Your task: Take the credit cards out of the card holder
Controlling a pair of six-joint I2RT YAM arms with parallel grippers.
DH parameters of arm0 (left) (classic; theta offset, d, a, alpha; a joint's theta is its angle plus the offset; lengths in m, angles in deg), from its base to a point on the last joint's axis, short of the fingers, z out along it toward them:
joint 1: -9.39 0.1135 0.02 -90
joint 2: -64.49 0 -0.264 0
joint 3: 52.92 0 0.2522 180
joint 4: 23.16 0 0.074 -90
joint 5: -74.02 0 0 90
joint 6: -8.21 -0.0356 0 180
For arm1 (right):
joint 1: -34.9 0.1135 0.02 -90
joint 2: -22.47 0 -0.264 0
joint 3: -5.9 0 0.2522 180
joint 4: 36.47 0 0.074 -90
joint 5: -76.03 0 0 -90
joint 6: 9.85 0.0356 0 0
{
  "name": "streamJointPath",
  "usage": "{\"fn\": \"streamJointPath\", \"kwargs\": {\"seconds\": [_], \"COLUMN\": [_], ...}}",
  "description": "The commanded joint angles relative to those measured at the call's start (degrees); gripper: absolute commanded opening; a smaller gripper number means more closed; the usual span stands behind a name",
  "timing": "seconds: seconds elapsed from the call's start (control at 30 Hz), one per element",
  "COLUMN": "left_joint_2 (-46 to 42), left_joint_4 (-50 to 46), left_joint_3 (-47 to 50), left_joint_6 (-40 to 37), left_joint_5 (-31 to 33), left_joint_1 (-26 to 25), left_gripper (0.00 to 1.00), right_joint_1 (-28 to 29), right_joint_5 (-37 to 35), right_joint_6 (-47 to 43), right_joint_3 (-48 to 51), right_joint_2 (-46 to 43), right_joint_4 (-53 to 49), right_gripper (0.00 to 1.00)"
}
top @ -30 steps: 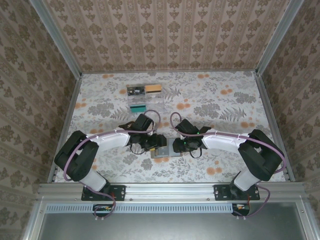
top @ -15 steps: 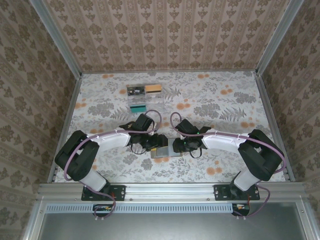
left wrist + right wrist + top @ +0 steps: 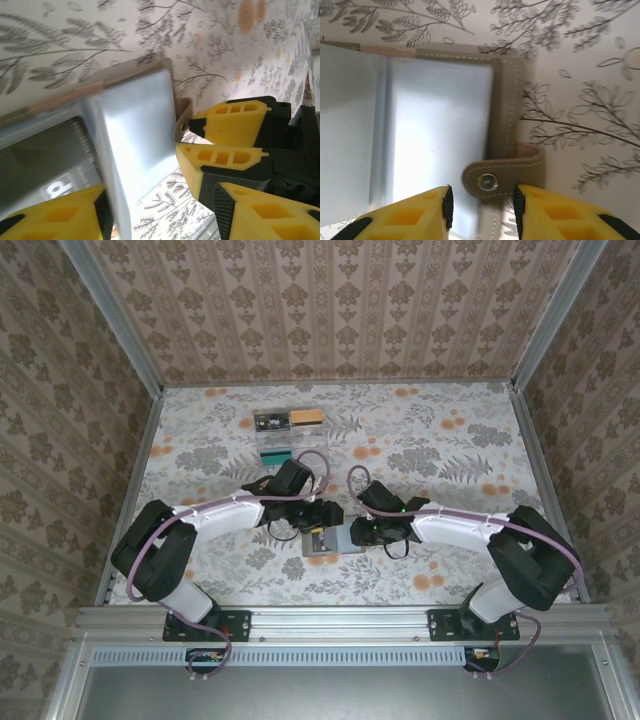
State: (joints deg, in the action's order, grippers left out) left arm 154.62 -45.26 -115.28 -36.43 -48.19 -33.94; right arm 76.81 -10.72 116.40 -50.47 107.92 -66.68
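Floral table (image 3: 450,440) — we see left gripper (image 3: 320,522), jaws apart, over the card holder (image 3: 440,115); right gripper (image 3: 482,192) astride its tab (image 3: 520,165) — grip unclear.

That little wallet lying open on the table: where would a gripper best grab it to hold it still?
Probably by the snap tab sticking out past the edge of the card holder nearest the right arm, coming from that side. The holder lies open on the table, so its panels offer little to pinch. The tab is a narrow strap, and holding it leaves the pockets uncovered.
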Motion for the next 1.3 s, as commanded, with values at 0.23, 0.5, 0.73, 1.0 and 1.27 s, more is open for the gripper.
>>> {"fn": "streamJointPath", "kwargs": {"seconds": [0.23, 0.5, 0.73, 1.0, 1.27], "left_joint_2": [6.32, -0.82, -6.80, -4.62, -3.29], "left_joint_4": [0.71, -2.56, -7.12, -6.31, -5.66], "left_joint_3": [-5.47, -0.51, 5.89, 7.63, 8.24], "left_joint_6": [-2.17, -1.95, -1.82, -1.42, -1.40], "left_joint_5": [-3.89, 0.64, 6.08, 6.92, 6.79], "left_joint_1": [-1.99, 0.47, 3.59, 3.61, 3.52], "left_gripper": [0.55, 0.51, 0.21, 0.04, 0.04], "right_joint_1": [-2.54, -2.45, -1.77, -1.49, -1.49], "right_joint_5": [-4.36, 0.00, 8.95, 17.69, 21.53], "right_joint_6": [2.00, 1.59, 0.32, 1.65, 4.47], "right_joint_3": [2.95, 0.86, -3.16, -5.89, -5.20], "right_joint_2": [-9.44, -8.34, -3.28, 4.31, 8.21], "right_joint_4": [-2.80, -0.68, 3.36, 7.74, 12.05], "right_gripper": [0.41, 0.42, 0.36, 0.29, 0.27]}}
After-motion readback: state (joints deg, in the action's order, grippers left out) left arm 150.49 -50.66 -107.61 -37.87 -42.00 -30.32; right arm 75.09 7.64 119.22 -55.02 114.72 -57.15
